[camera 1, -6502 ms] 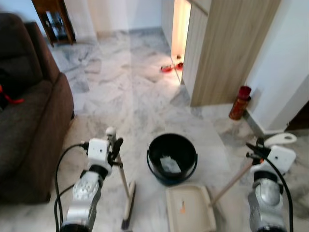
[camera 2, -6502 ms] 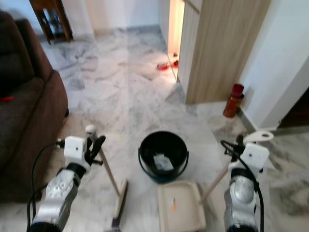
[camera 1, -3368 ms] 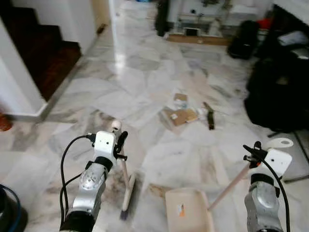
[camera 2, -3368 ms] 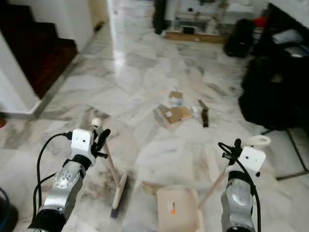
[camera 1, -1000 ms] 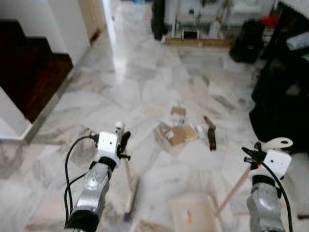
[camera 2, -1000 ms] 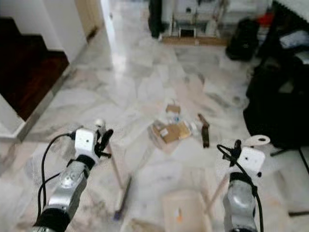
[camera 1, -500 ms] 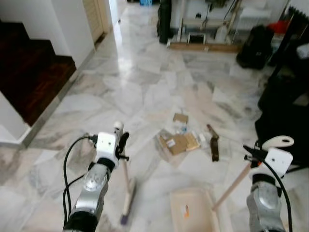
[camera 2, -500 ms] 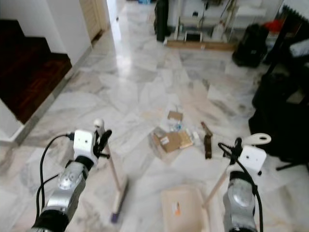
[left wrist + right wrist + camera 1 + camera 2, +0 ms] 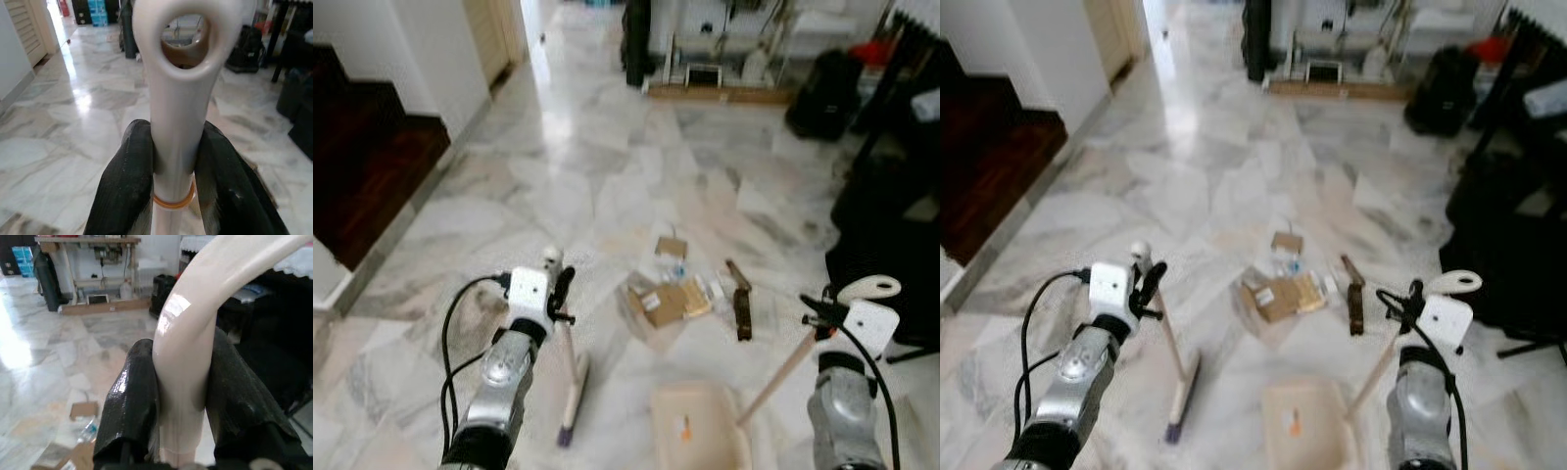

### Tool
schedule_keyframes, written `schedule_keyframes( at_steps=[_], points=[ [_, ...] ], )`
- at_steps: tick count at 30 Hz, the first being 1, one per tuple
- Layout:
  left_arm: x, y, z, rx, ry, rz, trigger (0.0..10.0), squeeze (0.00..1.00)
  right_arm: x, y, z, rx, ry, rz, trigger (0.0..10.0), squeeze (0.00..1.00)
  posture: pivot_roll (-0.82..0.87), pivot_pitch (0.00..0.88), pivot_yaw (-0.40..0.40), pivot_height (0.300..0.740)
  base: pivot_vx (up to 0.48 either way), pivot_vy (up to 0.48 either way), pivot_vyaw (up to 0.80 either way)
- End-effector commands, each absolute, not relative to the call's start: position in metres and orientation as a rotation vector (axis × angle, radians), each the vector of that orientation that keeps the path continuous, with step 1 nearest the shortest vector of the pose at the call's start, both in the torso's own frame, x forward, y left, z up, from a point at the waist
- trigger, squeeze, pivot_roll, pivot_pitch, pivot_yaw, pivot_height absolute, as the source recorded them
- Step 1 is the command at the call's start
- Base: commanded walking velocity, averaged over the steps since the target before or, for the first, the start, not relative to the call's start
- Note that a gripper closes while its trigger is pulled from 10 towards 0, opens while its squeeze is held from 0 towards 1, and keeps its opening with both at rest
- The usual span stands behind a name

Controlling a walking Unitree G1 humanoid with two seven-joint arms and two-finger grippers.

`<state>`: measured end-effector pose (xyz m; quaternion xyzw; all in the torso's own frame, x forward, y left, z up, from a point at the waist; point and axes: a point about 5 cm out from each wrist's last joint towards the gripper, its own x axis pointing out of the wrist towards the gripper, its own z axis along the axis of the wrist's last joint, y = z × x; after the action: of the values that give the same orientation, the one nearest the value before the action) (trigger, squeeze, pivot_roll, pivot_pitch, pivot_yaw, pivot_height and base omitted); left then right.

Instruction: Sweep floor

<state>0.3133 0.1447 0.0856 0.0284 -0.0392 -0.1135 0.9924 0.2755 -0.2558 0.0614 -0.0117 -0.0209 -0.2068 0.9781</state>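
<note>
My left gripper [image 9: 558,288] is shut on the pale broom handle [image 9: 177,112] just below its ringed top. The broom slants down to its head [image 9: 573,405] on the marble floor at my lower left. The right gripper [image 9: 819,315] is shut on the curved top of the dustpan handle [image 9: 188,357]. That stick runs down to the cream dustpan [image 9: 701,427], which lies flat on the floor between my arms. Ahead of the dustpan lies litter: flattened cardboard pieces [image 9: 663,303], a small card scrap [image 9: 672,246] and a brown strip [image 9: 740,311].
Dark wooden stairs [image 9: 367,157] and a white wall corner [image 9: 435,59] stand at the left. Black bags and equipment [image 9: 886,215] crowd the right side. A low table with gear [image 9: 724,54] and a black bag [image 9: 815,93] stand at the back. Marble floor stretches ahead.
The view swung from the sofa and black bucket to this hall, then crept toward the litter. Both grippers hold broom and dustpan as before.
</note>
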Motion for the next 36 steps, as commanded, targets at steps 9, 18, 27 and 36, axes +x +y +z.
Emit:
schedule_keyframes(
  at_steps=[9,18,27,36],
  points=[
    [0.3147,0.1494,0.0935,0.064,-0.123,-0.217,10.0,0.00,0.2805,-0.2503,0.0702,-0.003,-0.093,-0.403,10.0,0.00,0.07,0.050,-0.025,0.740,0.324,0.000,0.00],
    [0.3151,0.1496,0.0939,0.062,-0.124,-0.216,10.0,0.00,0.2809,-0.2509,0.0705,0.001,-0.093,-0.404,10.0,0.00,0.07,0.058,-0.028,0.740,0.323,0.000,0.00],
    [0.3147,0.1486,0.0934,0.059,-0.123,-0.213,10.0,0.00,0.2813,-0.2518,0.0714,-0.001,-0.095,-0.404,10.0,0.00,0.07,0.066,-0.029,0.740,0.324,0.000,0.00],
    [0.3148,0.1494,0.0935,0.055,-0.126,-0.207,10.0,0.00,0.2813,-0.2522,0.0722,-0.004,-0.099,-0.403,10.0,0.00,0.07,0.070,-0.031,0.740,0.177,0.000,0.00]
  ],
)
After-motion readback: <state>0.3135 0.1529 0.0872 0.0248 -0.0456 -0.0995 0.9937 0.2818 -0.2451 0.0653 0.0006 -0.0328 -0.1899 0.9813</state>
